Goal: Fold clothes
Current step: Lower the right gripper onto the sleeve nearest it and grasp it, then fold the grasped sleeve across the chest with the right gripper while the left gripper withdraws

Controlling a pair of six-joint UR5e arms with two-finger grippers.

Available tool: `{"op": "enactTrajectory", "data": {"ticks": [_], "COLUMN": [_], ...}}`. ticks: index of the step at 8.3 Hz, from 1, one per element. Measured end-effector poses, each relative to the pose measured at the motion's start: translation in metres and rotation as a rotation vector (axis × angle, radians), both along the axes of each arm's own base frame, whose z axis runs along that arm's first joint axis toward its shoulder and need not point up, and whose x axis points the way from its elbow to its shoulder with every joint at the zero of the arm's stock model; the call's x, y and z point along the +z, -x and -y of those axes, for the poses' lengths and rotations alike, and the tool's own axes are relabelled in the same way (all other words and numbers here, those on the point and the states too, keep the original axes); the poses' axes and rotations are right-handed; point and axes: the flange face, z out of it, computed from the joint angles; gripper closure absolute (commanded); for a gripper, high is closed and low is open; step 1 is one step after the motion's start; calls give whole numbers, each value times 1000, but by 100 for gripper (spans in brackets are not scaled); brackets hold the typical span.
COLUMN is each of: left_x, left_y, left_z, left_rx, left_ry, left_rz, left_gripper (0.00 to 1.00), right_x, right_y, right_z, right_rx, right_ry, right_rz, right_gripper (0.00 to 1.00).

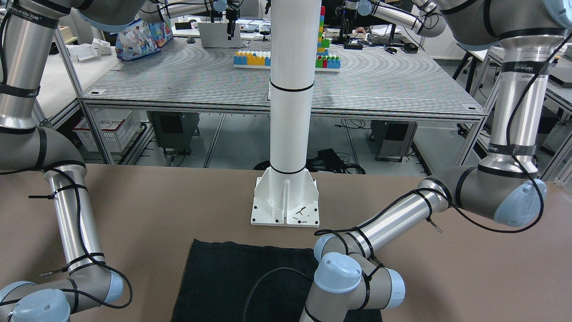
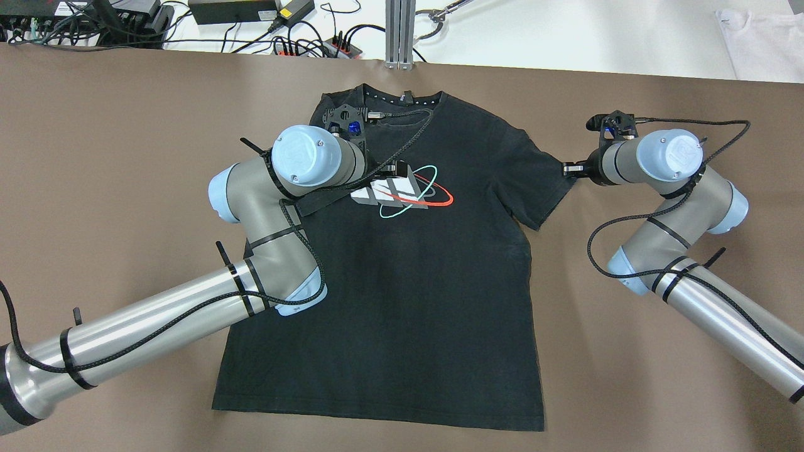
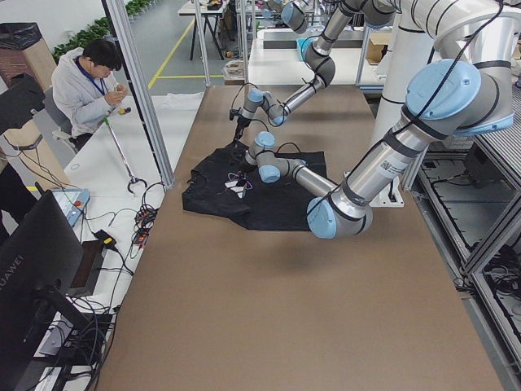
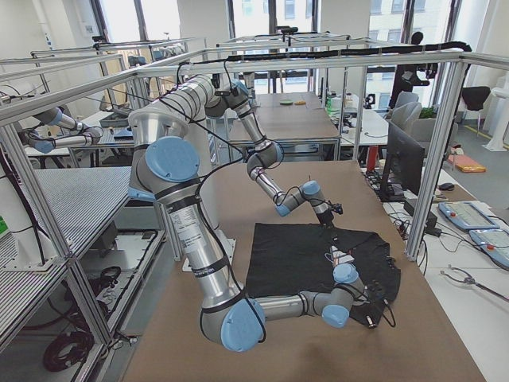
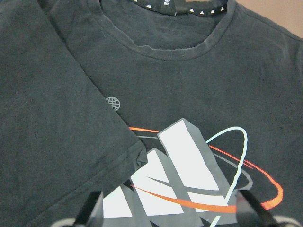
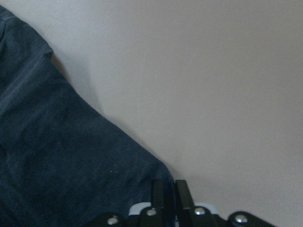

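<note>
A black T-shirt (image 2: pixel 414 282) with a white, red and teal chest logo (image 2: pixel 402 191) lies flat on the brown table, collar toward the far edge. Its left sleeve (image 5: pixel 52 142) is folded over onto the chest. My left gripper (image 2: pixel 397 169) hovers over the logo, open and empty; its fingers stand wide apart in the left wrist view (image 5: pixel 170 210). My right gripper (image 2: pixel 568 168) is at the hem of the right sleeve (image 2: pixel 540 188). In the right wrist view (image 6: pixel 170 191) its fingers are closing at the sleeve's edge (image 6: pixel 57 156).
Cables and power strips (image 2: pixel 301 44) run along the far table edge, beside an aluminium post (image 2: pixel 400 31). A white garment (image 2: pixel 763 34) lies at the far right. The white pillar base (image 1: pixel 286 201) stands at the robot's side. An operator (image 3: pixel 85 77) sits beyond the far edge.
</note>
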Motion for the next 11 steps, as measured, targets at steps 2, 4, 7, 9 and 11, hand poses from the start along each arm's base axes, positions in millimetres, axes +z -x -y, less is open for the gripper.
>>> {"op": "enactTrajectory", "data": {"ticks": [2,4,7,9,11], "left_x": [0,-3,17,33,49], "left_y": [0,7,34,49,58], "left_z": [0,4,22,32,37], "left_rx": [0,3,20,22,22], "left_ry": [0,-7,-14,-22,-38], "left_rz": [0,-3,22,48,57], "left_gripper": [0,0,0,0,0], "right_x": [-5,-27,-92,-161,-235], "right_y": [-1,0,20,65,119], "right_z": [0,0,10,11,1], "right_rx": [3,19,52,71,116], "right_ry": [-8,-19,-7,58,109], "right_rz": [10,48,134,189,206], "right_gripper": [100,100,100,100,100]}}
